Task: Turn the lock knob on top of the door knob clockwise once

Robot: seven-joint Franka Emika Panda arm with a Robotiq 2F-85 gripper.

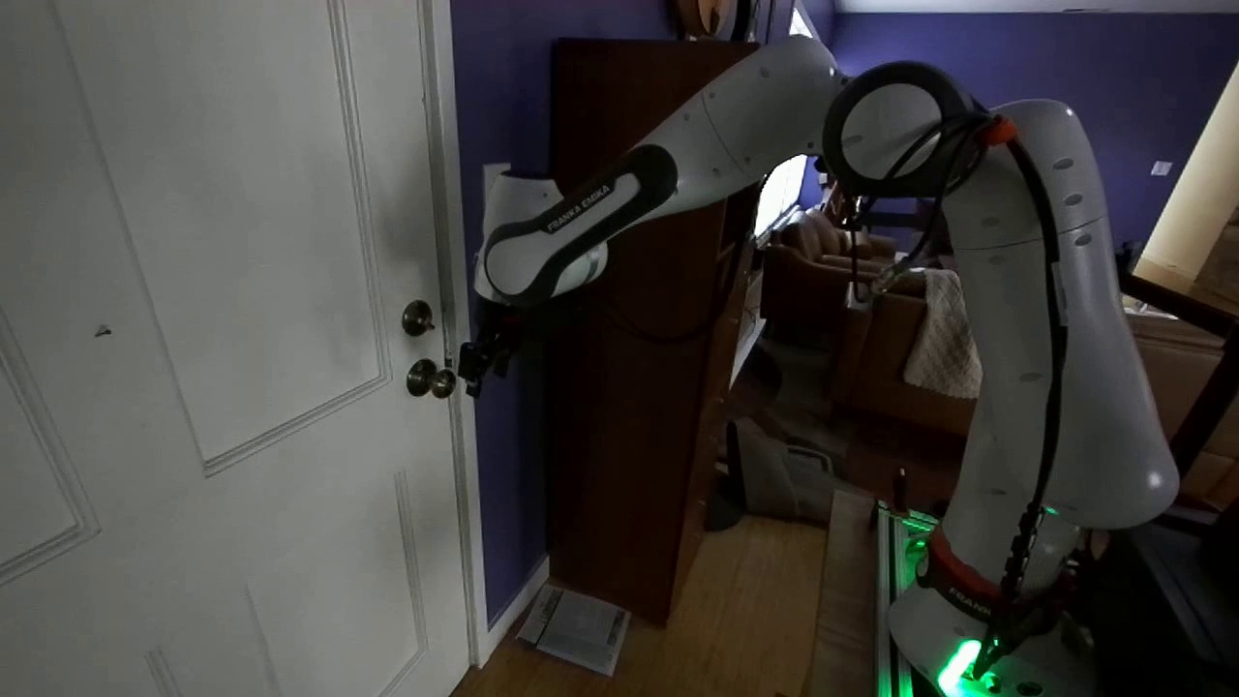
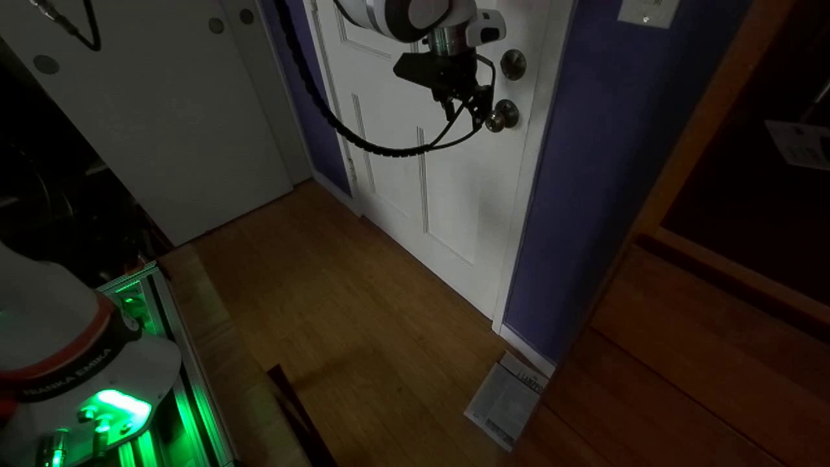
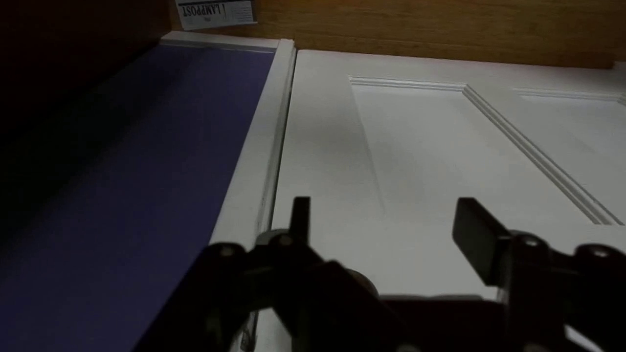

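Observation:
The lock knob is a round metallic disc with a small thumb-turn. It sits on the white door above the door knob, in both exterior views. The door knob, round and dark metallic, protrudes below it. My gripper is close to the door knob and lower than the lock knob. In an exterior view the gripper appears just left of the door knob. In the wrist view the gripper is open with nothing between its fingers. A brownish round edge shows behind its left finger; I cannot tell which knob.
The white door has raised panels and a white frame beside a purple wall. A tall brown wooden cabinet stands close to the arm. A printed package lies on the wooden floor. A cable loop hangs below the gripper.

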